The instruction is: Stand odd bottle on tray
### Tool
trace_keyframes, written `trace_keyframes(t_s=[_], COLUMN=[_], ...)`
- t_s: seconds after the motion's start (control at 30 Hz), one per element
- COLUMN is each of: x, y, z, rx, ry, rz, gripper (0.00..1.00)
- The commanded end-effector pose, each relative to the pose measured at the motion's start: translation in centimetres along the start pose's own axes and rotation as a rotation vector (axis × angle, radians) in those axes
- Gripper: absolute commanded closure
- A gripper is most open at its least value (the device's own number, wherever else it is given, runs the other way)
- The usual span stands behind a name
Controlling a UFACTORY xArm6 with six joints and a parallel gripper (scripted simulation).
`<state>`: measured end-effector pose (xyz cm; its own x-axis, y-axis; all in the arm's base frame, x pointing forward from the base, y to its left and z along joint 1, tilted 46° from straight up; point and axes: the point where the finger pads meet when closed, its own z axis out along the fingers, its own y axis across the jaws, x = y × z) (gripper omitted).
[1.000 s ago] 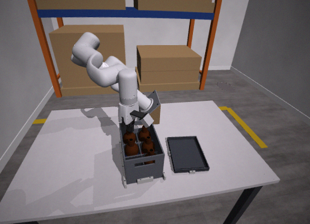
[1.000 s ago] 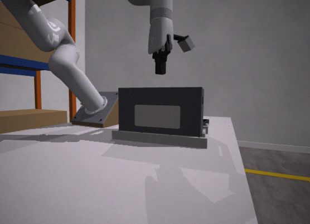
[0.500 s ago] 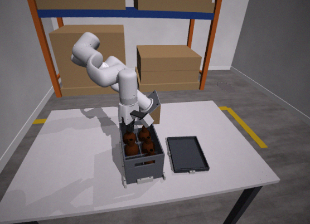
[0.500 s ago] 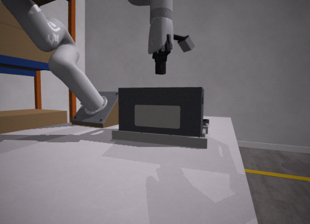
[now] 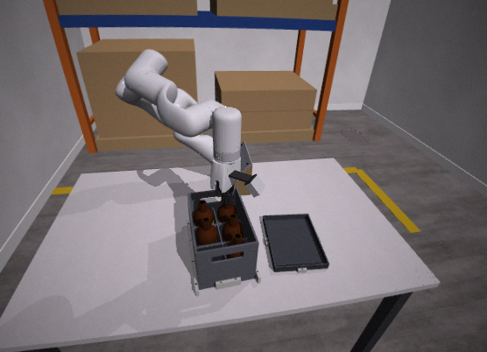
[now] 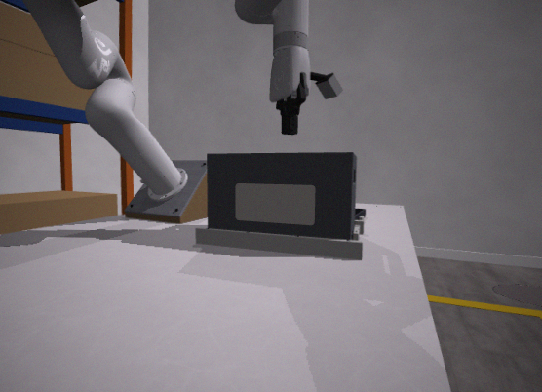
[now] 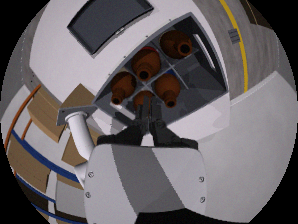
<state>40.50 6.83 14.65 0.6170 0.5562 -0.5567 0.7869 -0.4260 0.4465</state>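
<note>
From left to right in the top view, shows first a large cardboard box [image 5: 140,91] beyond the table [image 5: 109,249] [image 6: 146,316], then the bent white arm [image 5: 188,117] [image 6: 132,131]. In the exterior view, reveals clearly the arm's foot on a sloping base plate [image 6: 138,212].

At centre, shows the crate [image 5: 225,266] [image 6: 327,175] [image 7: 223,93] level on the table, with pale stops [image 5: 228,283] [image 6: 278,245] beside it. From the top and wrist, shows five brown bottles [image 5: 206,235] [image 7: 146,61] inside: two in the left column, three in the right. Behind the crate wall, hides them all from the exterior view. Cannot tell which neck differs.

Above the crate's far part, holds nothing in the shut gripper [image 5: 227,198] [image 6: 290,126] [image 7: 149,104]. In the exterior view, shows its tips above the rim; from the wrist, partly hides one bottle behind them.

To the right, shows the level tray [image 5: 294,242] [image 6: 361,213] [image 7: 110,25], mostly hidden by the crate in the exterior view.
</note>
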Motion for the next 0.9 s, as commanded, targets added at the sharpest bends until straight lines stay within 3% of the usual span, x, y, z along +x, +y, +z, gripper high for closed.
trace_keyframes(t_s=[0.0,0.1,0.13,0.87], x=[1.66,1.66,1.66,1.66], y=[-1.31,-1.31,-1.31,-1.31], z=[-0.14,-0.14,-0.14,-0.14], rx=[-0.002,-0.002,-0.002,-0.002], ry=[0.002,0.002,0.002,0.002], rz=[0.005,0.005,0.005,0.005], gripper=[1.0,1.0,0.35,0.35])
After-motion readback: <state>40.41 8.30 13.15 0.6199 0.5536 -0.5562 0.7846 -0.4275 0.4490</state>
